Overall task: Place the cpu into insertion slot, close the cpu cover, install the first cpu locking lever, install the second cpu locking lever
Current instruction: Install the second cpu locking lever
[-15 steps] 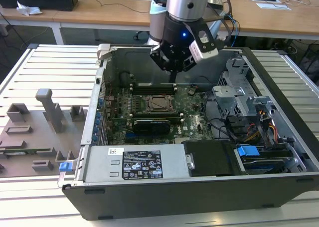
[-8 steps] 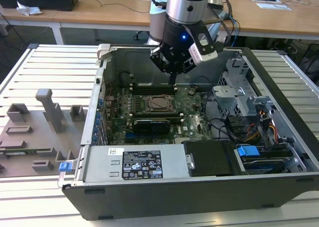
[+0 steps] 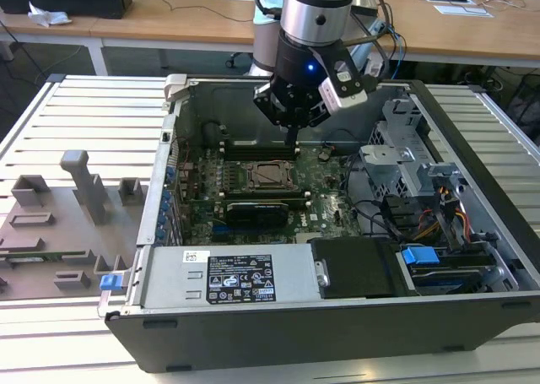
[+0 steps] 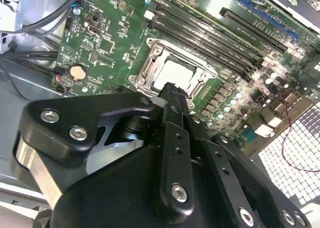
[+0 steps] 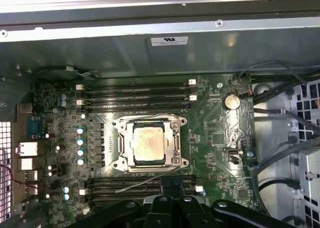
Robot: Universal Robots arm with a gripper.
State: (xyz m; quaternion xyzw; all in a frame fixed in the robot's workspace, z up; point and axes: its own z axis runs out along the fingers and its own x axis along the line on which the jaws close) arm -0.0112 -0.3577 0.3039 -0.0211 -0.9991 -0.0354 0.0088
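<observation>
- The open computer case (image 3: pixel 337 316) lies on the slatted tabletop (image 3: pixel 76 114), and the arm reaches down into it from above.
- The green board (image 5: pixel 220 138) fills the case floor beneath the pincer.
- The insertion slot (image 5: pixel 121 164) sits in the middle of the board, just ahead of and below the pincer tips in both wrist views.
- The cpu cover (image 5: pixel 150 123) looks folded down flat over the slot, its window framing the chip.
- The cpu (image 5: pixel 147 145) lies seated inside the slot, silvery top facing up, so placing it looks done.
- A thin lever wire (image 5: pixel 150 178) angles out from the slot's near edge, lifted off the board toward the pincer; it seems unlatched.
- The pincer (image 4: pixel 172 95) hangs just above the slot's edge, fingers drawn together and holding nothing.
- Judging by this, the step in hand is the first locking lever; it calls for pressing the wire down and tucking it under its catch without scraping the board.
</observation>
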